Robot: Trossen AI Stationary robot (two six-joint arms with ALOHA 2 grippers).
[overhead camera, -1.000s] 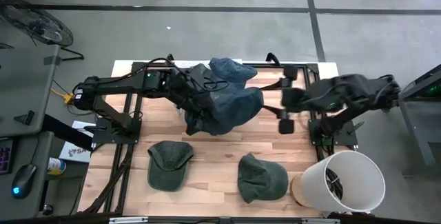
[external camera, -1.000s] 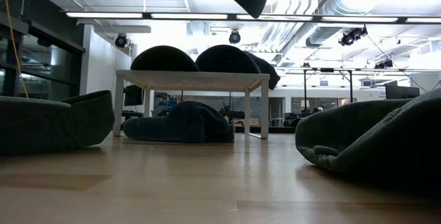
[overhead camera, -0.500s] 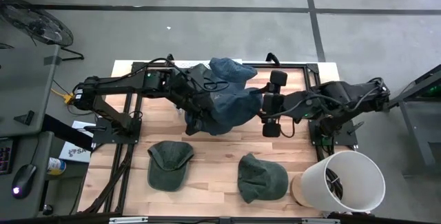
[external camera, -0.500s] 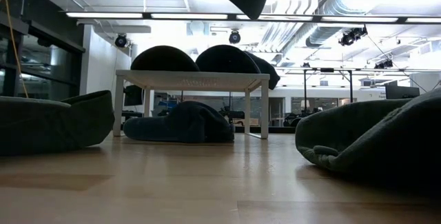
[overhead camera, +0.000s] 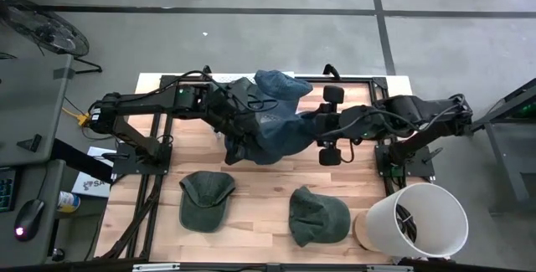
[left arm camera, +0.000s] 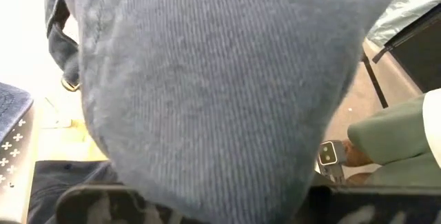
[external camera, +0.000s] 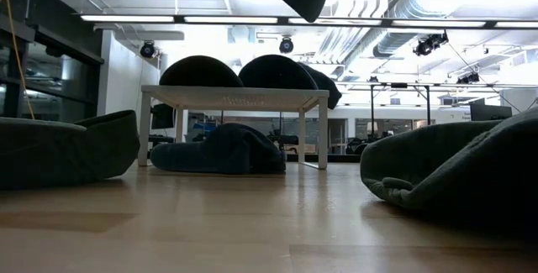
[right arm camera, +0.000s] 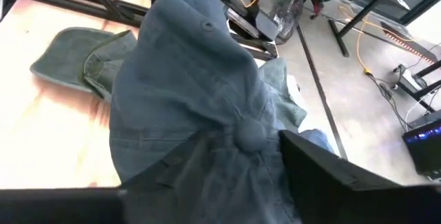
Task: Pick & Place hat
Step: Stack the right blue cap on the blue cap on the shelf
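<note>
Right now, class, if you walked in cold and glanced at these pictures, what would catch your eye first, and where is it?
First, the blue cap held up above the table's middle, with the left gripper at its left side and the right gripper reaching in from the right. Next, two green caps lying flat near the front edge, and a white bucket at the front right corner.

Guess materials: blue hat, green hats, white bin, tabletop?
Blue hat: looks like fine-ribbed corduroy, matte; the ribs show in the left wrist view. It hangs from the left gripper.
Green hats: soft matte cloth, likely cotton twill; stitched panels, limp folds.
White bin: smooth, probably plastic; could be coated fabric.
Tabletop: pale wood planks, with grain and seams visible.
</note>
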